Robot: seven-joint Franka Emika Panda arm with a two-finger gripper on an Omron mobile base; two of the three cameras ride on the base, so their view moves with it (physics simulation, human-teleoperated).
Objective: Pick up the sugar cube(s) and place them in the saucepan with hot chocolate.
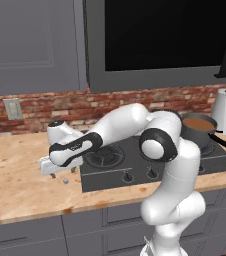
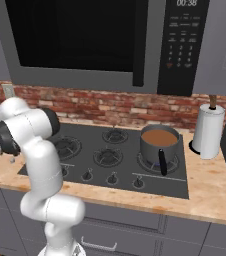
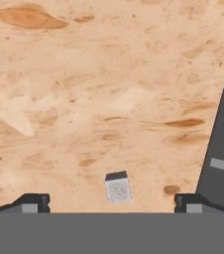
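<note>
Hovering at lower centre of the hand view, the pincer (image 3: 111,203) sits spread, apparently just above the sugar cube (image 3: 117,187) on the tabletop (image 3: 84,99); the saucepan (image 1: 197,127) stands far right in the left base view.

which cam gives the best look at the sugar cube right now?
Hand view: the sugar cube sits large and unobstructed on the wooden counter, between the open gripper fingers. In the left base view it is just a tiny speck below the gripper, beside the stove's edge. In the right base view I cannot make it out.
</note>
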